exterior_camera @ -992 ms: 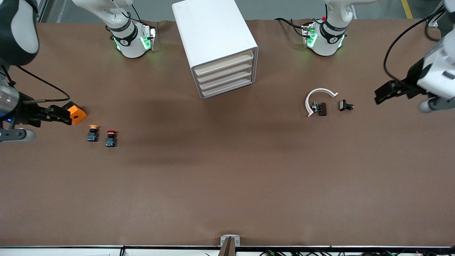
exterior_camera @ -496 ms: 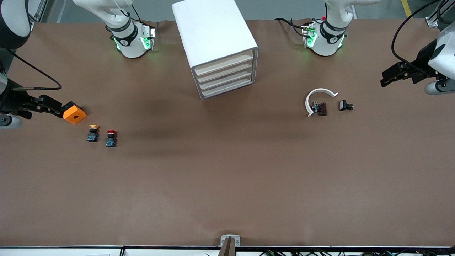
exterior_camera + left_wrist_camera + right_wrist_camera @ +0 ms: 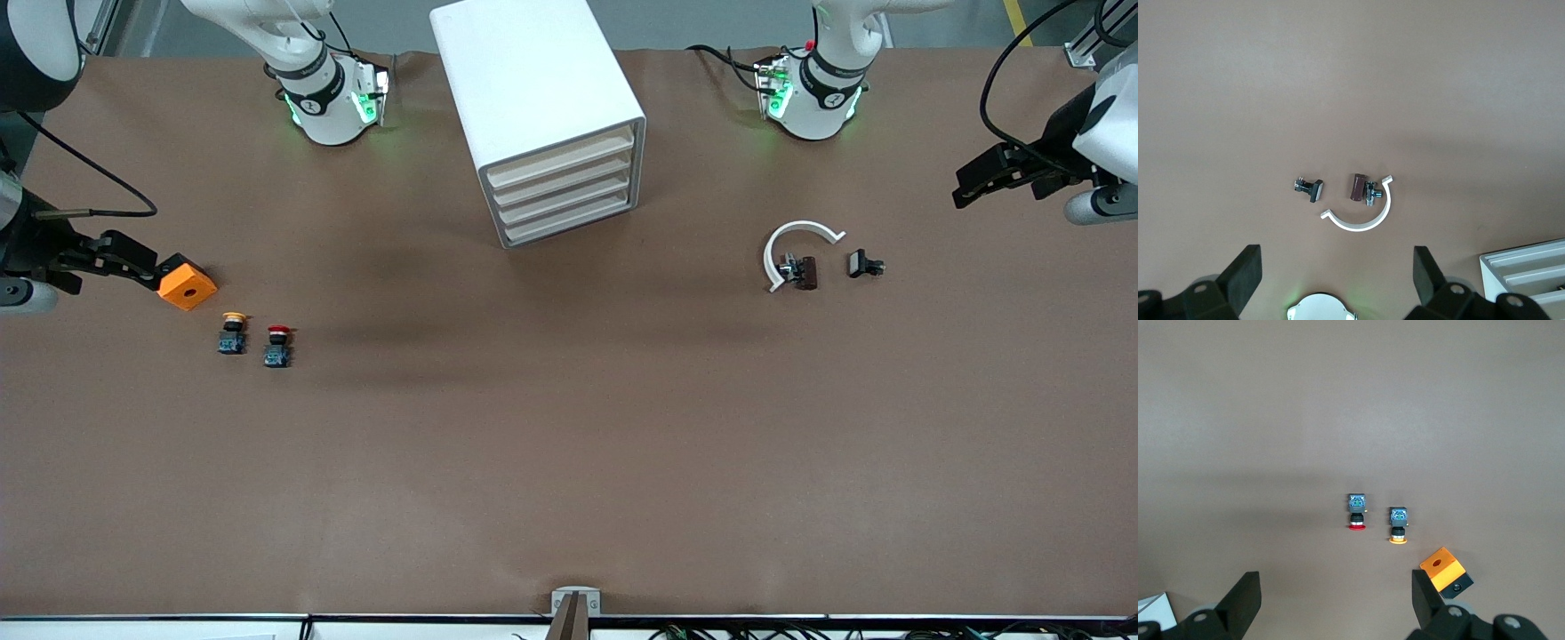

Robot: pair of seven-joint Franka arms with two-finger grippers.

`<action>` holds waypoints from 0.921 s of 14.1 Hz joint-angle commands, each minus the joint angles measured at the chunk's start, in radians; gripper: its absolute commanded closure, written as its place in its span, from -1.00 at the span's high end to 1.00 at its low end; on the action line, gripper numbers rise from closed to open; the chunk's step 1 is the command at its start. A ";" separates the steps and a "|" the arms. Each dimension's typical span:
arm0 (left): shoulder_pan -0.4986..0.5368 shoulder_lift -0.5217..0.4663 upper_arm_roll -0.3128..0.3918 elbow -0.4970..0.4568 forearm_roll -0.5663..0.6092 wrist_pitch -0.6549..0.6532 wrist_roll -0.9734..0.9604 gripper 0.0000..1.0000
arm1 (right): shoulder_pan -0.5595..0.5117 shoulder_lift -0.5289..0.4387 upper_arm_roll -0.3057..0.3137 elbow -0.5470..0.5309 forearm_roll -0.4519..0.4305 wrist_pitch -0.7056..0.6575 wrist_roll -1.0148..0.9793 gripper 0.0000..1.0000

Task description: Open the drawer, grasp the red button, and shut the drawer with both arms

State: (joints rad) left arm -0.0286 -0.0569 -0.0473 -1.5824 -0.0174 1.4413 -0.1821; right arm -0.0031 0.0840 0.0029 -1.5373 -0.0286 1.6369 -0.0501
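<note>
Front view shows, nearest to the camera, the red button point(image 3: 278, 345) lying on the brown table point(image 3: 569, 462) toward the right arm's end, just beside a yellow button point(image 3: 233, 332); both are on their sides. A little farther lies an orange block point(image 3: 188, 284). The right pincer point(image 3: 124, 260) hangs over the table edge near this block, and in the right wrist view its fingers point(image 3: 1241, 600) stand wide apart, holding nothing. Toward the left arm's end lie a white curved piece point(image 3: 794, 247), a brown part point(image 3: 805, 272) and a small black part point(image 3: 863, 264). The left pincer point(image 3: 982, 178) is also spread open and empty. Farthest stands the white cabinet point(image 3: 533, 89), the drawer point(image 3: 562, 164) and its three neighbours all pushed in
</note>
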 commanded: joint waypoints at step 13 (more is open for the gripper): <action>0.016 -0.047 -0.043 -0.048 0.023 0.027 0.058 1.00 | 0.011 -0.015 0.006 0.003 0.001 -0.011 0.007 1.00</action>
State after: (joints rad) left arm -0.0227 -0.0745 -0.0853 -1.6015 -0.0118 1.4472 -0.1664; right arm 0.0045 0.0825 0.0080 -1.5348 -0.0286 1.6342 -0.0496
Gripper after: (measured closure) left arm 0.000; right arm 0.000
